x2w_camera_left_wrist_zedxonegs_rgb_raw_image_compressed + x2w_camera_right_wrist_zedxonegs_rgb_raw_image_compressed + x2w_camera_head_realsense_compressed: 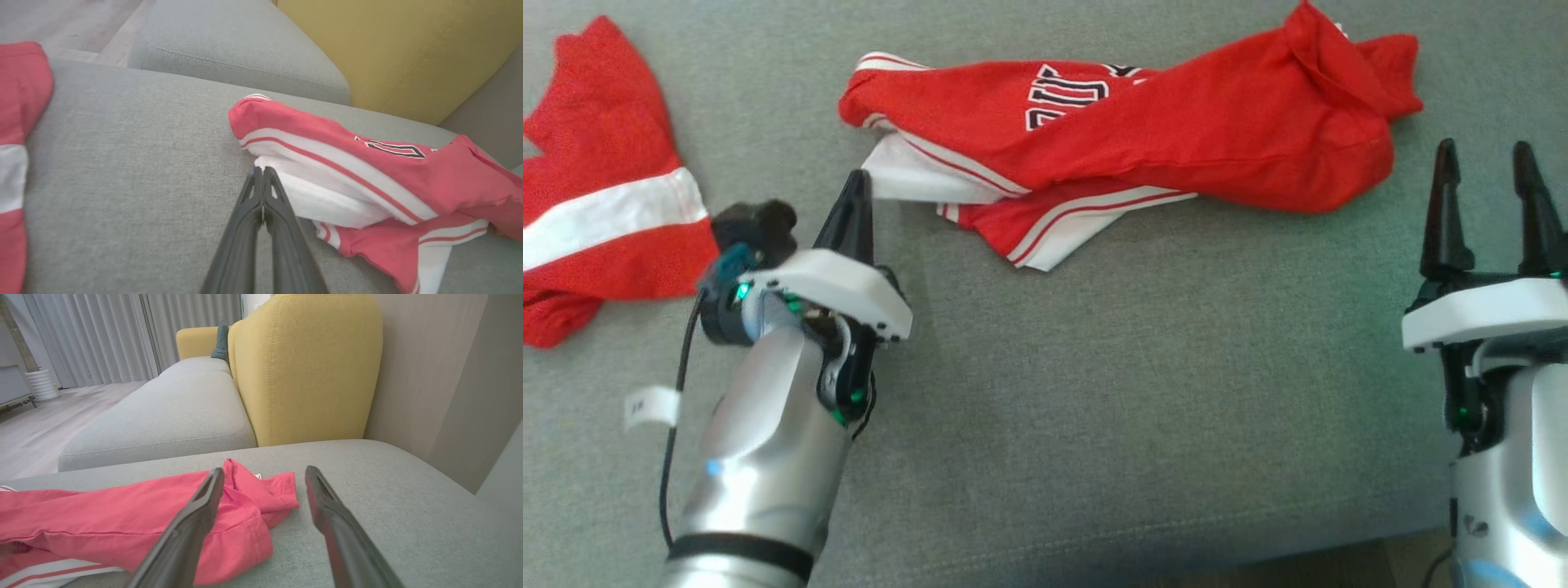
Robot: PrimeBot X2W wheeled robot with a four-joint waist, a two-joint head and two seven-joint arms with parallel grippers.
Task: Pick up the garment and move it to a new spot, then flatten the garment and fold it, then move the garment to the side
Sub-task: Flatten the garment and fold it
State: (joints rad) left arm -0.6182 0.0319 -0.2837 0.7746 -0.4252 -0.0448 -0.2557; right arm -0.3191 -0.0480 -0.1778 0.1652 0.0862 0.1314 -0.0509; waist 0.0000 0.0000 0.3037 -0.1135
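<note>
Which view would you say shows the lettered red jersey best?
The head view: the jersey lies whole, end to end. The left wrist view shows its striped white end; the right wrist view, its plain red end.

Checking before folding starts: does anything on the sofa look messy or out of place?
The red jersey with white trim lies bunched and twisted on the grey fabric sofa cushion, not flat. A second red garment with a white band lies crumpled to its left.

Upper centre: red garment (1217, 131) with white-and-red striped trim and white, dark-outlined lettering. Far left: second red garment (596, 163) crossed by one white band. Beneath both: plain grey woven cushion (1135, 392). Right wrist view, upper centre: mustard-yellow backrest (306, 367).
</note>
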